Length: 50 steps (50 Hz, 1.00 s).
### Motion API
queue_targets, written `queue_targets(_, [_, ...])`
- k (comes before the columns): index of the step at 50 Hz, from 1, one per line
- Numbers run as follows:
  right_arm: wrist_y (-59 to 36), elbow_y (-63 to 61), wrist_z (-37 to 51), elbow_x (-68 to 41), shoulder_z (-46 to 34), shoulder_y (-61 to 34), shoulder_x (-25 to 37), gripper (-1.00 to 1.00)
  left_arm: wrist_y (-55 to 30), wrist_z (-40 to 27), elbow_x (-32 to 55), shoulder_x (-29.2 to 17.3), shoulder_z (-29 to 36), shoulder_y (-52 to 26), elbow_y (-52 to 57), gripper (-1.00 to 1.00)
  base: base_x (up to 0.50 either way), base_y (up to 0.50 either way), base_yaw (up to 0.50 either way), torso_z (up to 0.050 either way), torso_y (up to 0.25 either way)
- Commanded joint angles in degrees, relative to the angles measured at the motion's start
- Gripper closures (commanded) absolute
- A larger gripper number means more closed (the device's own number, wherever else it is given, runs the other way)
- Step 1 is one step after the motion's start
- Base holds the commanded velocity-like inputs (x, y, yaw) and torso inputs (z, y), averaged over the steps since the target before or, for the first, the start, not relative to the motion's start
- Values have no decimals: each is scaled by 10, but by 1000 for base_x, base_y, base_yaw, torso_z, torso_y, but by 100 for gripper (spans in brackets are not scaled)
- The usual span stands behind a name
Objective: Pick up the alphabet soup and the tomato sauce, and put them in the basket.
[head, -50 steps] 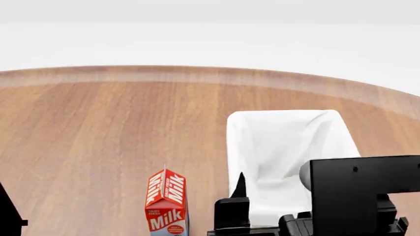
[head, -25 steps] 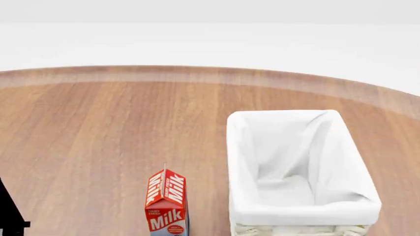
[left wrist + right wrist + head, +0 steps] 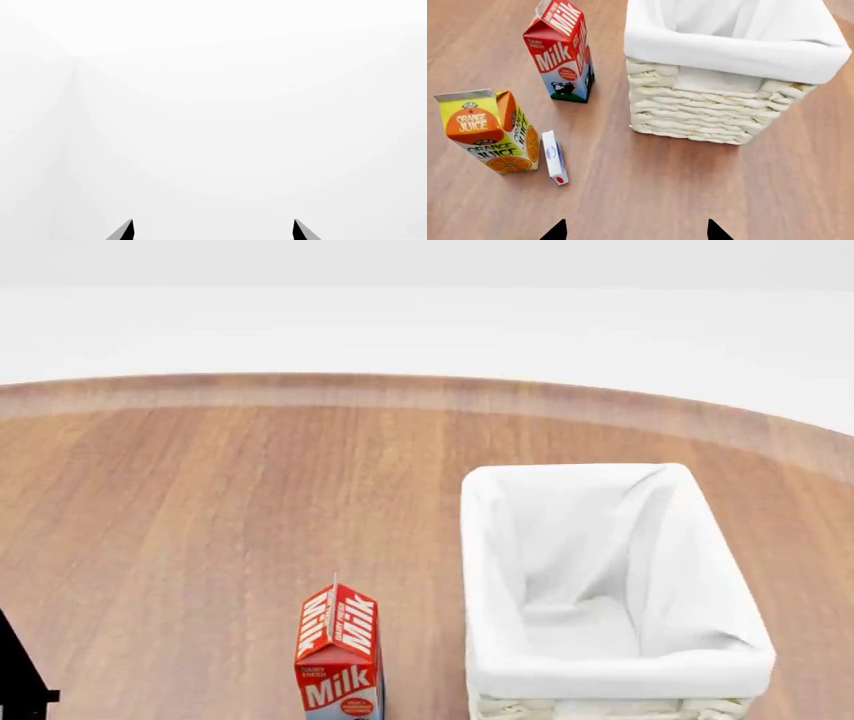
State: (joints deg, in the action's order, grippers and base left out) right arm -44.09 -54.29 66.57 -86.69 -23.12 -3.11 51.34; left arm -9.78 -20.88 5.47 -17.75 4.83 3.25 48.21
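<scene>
Both grippers we log with jaws spread, empty: right gripper hanging above the wood table near the basket, left gripper facing blank white (cans unseen).

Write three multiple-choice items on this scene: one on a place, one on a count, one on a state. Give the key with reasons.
1. The milk carton stands where?
A. inside the basket
B. on the table beside the basket
C. on top of the orange juice carton

2. How many upright cartons does the right wrist view show?
A. two
B. four
C. none

3. The left pincer is:
A. shut on a can
B. open and empty
C. shut on the milk

Key: B, it stands on wood next to the wicker wall; A, milk and orange juice carton; B, its tips stand apart with nothing between.
</scene>
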Motion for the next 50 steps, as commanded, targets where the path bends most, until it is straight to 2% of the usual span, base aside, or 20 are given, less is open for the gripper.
queue_targets(1, [-1,-1,-20,49,-13,52,0,-100,1,-3,-1,-2,4,0,-2,-100,0,0,0,0,0])
queue_targets(17, [5,11,-83,119,-39,106,-8,-100,4,-7,0,-4,7,2,-2,-100,0,0,0,0,0])
queue_targets(20, [5,7,-77,86,-38,104,1,-100,8,-8,0,-5,7,3,-4,-100,0,0,0,0,0])
queue_targets(23, [3,14,-100,112,-51,117,-5,-100,8,-9,1,-4,8,3,-5,-100,0,0,0,0,0])
queue_targets(50, [26,47,-132,157,-52,150,6,-100,10,-15,0,-9,15,1,-9,-100,0,0,0,0,0])
